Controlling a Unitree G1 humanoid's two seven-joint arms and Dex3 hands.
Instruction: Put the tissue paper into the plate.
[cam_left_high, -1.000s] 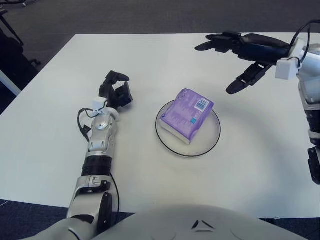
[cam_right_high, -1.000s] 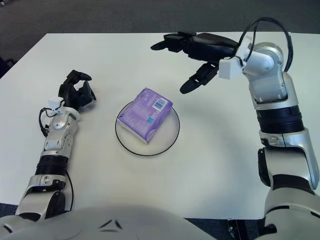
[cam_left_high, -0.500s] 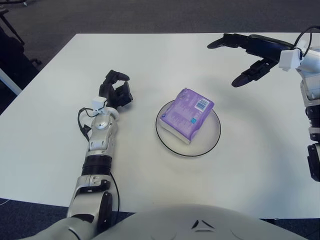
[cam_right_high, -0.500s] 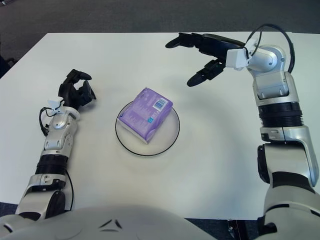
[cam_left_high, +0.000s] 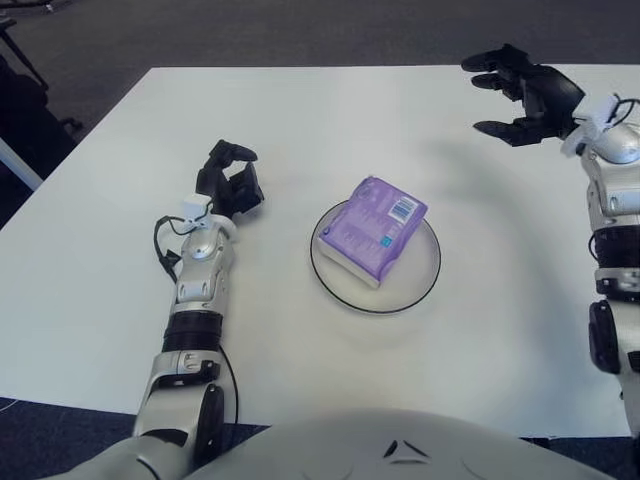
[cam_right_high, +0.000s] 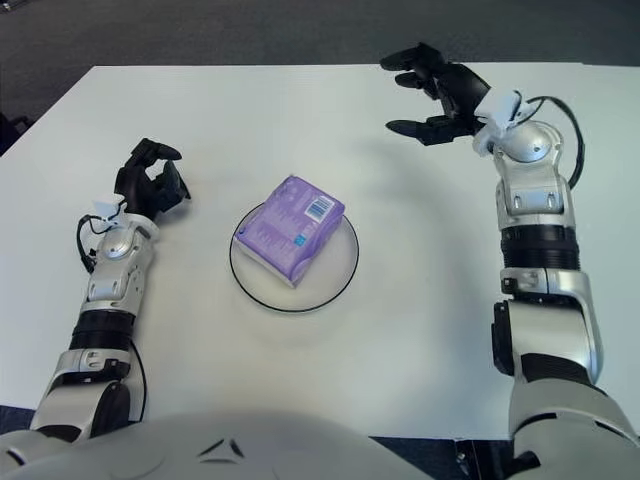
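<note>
Tissue pack (cam_left_high: 374, 228) already lies in the plate (cam_left_high: 425, 281) at frame centre, right hand (cam_right_high: 441, 94) spread empty upper right, left hand (cam_right_high: 150, 186) curled empty at left, so nothing seems left.

Before me lies a white worktop (cam_left_high: 300, 110), broad and plain, its far edge running straight across my view. Beyond it spreads a dark grey carpeted floor (cam_left_high: 300, 30). At my far left, past the worktop's corner, stands some dark furniture (cam_left_high: 25, 110) I cannot make out.
</note>
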